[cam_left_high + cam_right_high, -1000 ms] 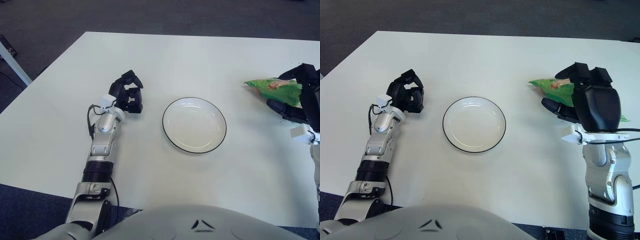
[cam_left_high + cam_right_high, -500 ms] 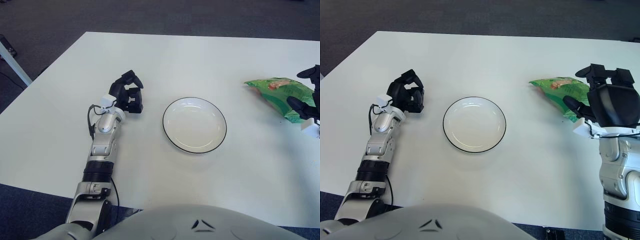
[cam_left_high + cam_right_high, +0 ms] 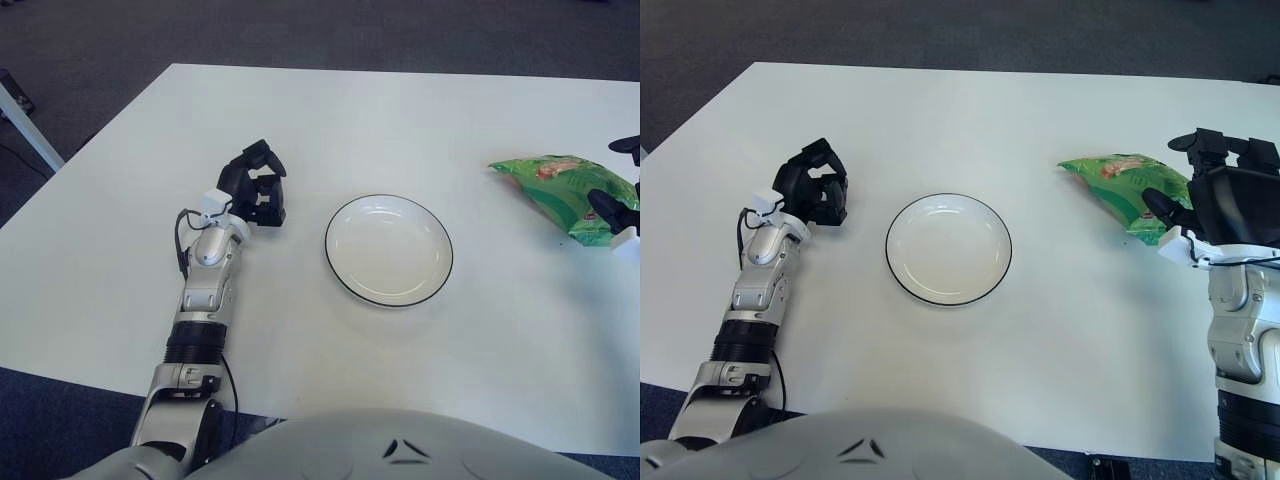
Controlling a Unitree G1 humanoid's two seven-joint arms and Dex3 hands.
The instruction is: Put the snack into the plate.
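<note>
A green snack bag [image 3: 1118, 186] lies flat on the white table, well to the right of the plate. The white plate [image 3: 948, 250] with a thin black rim sits at the table's middle with nothing in it. My right hand [image 3: 1188, 176] is at the bag's right end, fingers spread; its thumb overlaps the bag's edge, and it does not grip the bag. In the left eye view only the fingertips of that hand show at the right border. My left hand [image 3: 817, 187] is beside the plate on its left, fingers curled and holding nothing.
The white table [image 3: 940, 110] stretches wide around the plate. Dark carpet lies beyond its far edge and its left corner. My own torso fills the bottom of both views.
My right hand has drawn back to the right, off the top of the snack bag, which stays on the table. The left hand and the plate have not moved.
</note>
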